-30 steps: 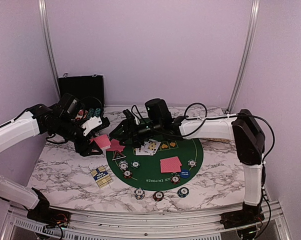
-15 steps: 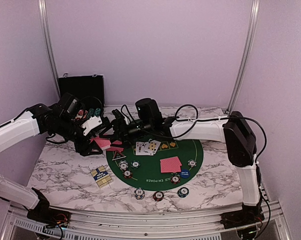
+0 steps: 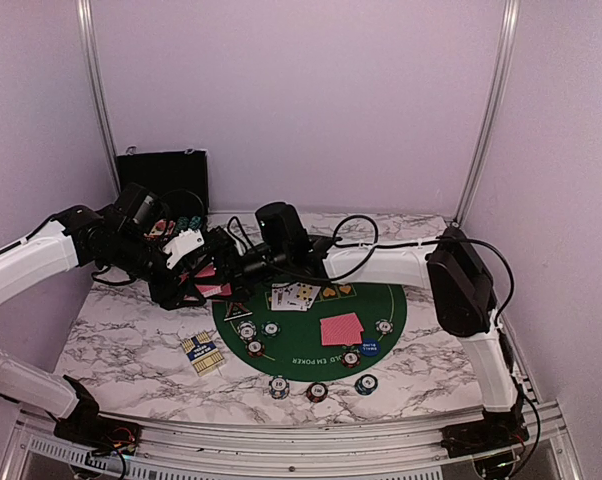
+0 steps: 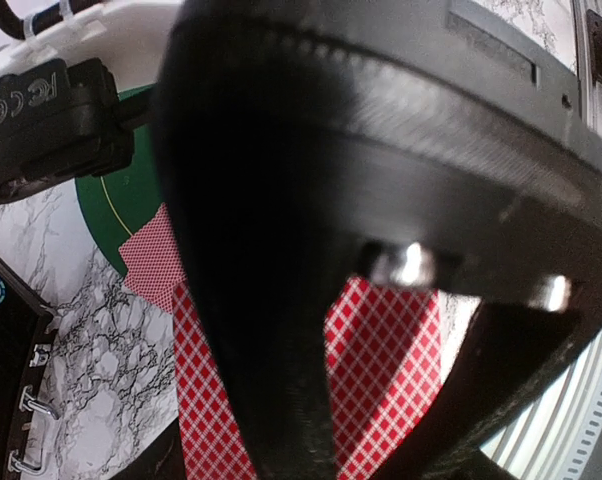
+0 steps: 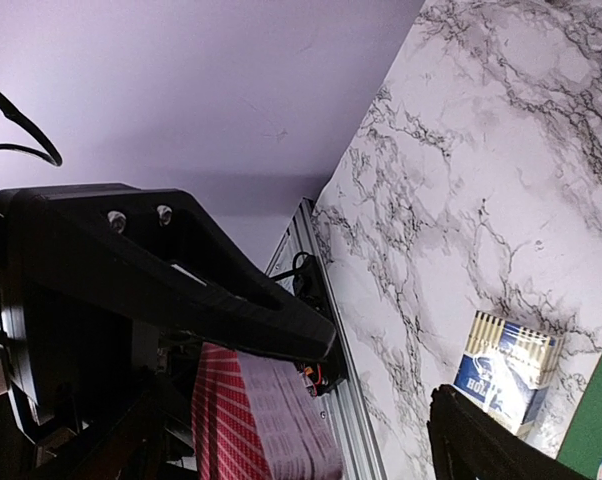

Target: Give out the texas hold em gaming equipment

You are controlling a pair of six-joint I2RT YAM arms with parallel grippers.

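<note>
My left gripper is shut on a stack of red-backed playing cards, held above the left rim of the green poker mat. In the left wrist view the cards sit between the dark fingers. My right gripper reaches far left and stands open right at those cards; its wrist view shows the deck between its fingers. Face-up cards, red-backed cards, a blue button, a black triangular button and striped chips lie on the mat.
Three chips lie in a row on the marble near the front edge. A blue and yellow card box lies left of the mat. A black hinged case stands open at the back left, behind the left arm.
My right arm has swung left across the mat until its open gripper reaches the cards in the left gripper. The left arm has stayed put with its cards.
</note>
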